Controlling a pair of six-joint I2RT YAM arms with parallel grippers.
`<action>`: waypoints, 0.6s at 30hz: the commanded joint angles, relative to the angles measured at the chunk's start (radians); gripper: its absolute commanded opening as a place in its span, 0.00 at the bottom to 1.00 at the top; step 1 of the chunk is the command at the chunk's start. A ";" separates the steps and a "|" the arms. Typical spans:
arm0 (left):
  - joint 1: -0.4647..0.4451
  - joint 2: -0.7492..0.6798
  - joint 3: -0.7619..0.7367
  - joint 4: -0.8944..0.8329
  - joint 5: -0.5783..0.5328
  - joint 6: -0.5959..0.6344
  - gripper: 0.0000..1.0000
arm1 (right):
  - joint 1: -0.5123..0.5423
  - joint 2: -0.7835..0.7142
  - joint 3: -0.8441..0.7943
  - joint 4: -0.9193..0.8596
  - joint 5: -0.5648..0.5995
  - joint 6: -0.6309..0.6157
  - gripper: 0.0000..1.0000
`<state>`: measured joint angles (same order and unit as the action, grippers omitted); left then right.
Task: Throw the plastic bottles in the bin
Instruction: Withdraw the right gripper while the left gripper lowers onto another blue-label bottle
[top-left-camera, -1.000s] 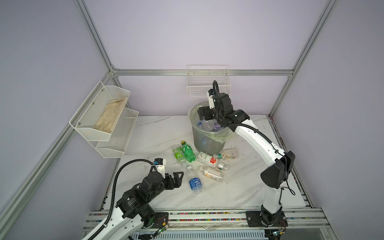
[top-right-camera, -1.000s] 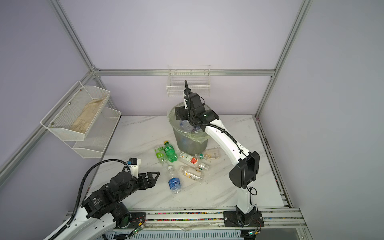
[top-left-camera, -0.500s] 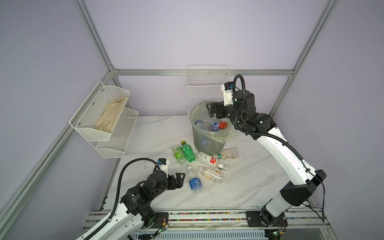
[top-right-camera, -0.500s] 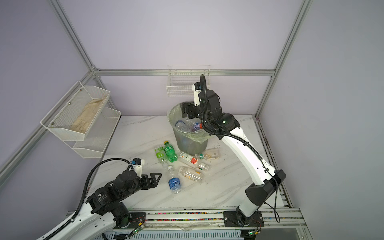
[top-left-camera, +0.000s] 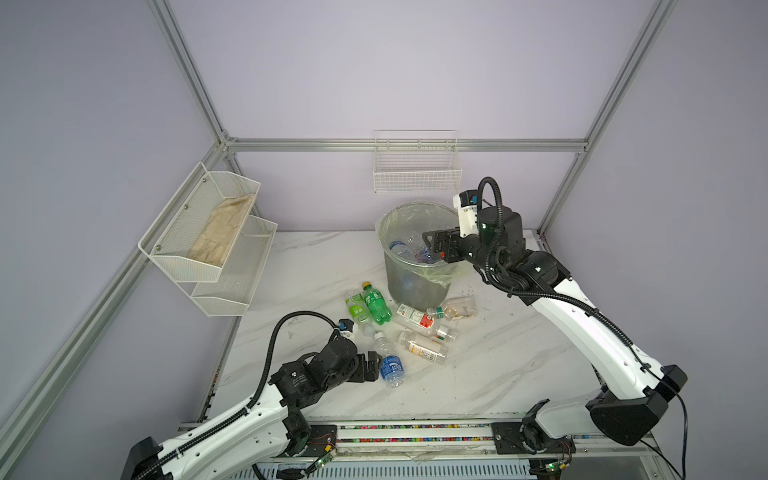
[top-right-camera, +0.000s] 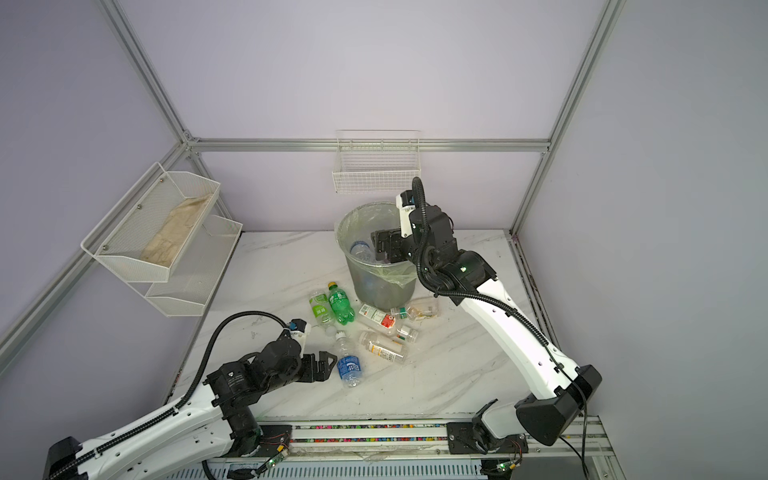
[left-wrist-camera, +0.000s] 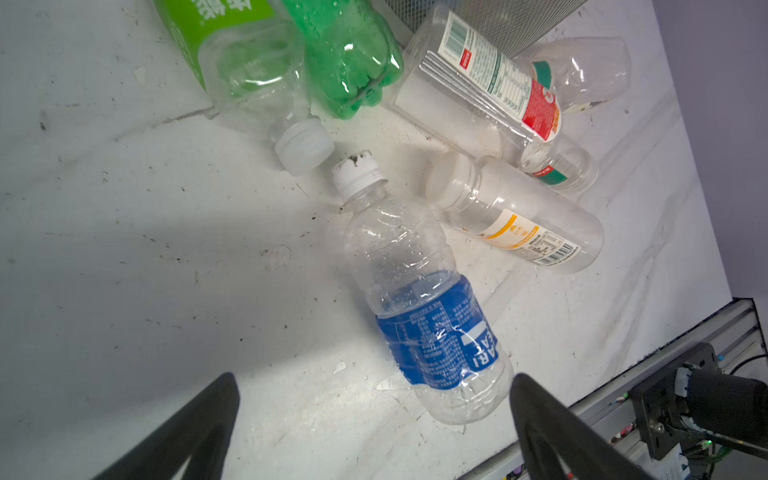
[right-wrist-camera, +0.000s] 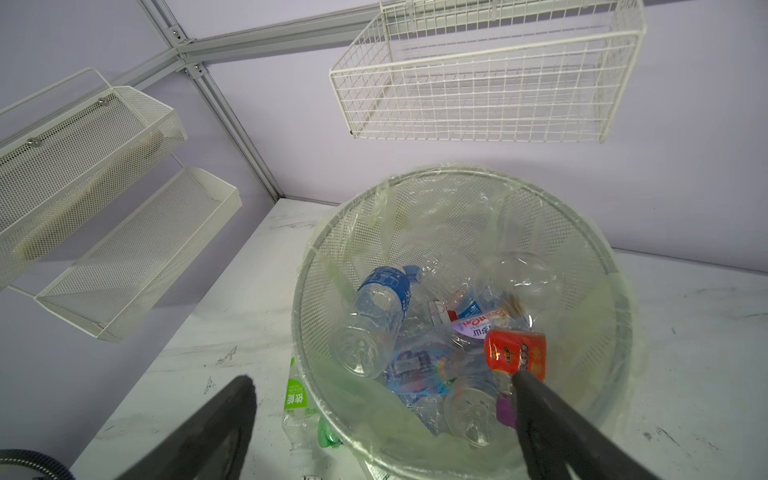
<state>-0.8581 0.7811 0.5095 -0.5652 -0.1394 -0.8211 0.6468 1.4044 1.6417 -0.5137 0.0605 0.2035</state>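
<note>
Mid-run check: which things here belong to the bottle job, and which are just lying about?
Job: bin; bottles in it; loose ones on the table, e.g. green bottle, blue-label bottle; open left gripper; open right gripper.
Lying about: mesh shelf, cloth in it, wire basket.

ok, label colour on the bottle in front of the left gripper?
Blue with white print, on the clear bottle; shows best in the left wrist view.
</note>
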 joint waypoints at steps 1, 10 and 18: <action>-0.025 0.036 0.066 0.071 -0.027 -0.030 1.00 | 0.003 -0.024 -0.009 -0.036 0.049 0.058 0.98; -0.094 0.218 0.118 0.139 -0.077 -0.085 1.00 | 0.002 -0.122 -0.122 0.015 0.063 0.093 0.97; -0.124 0.337 0.140 0.230 -0.109 -0.160 0.95 | 0.001 -0.170 -0.151 0.003 0.053 0.098 0.97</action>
<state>-0.9760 1.0969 0.5472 -0.4076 -0.2165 -0.9356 0.6468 1.2514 1.5043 -0.5301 0.1131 0.2874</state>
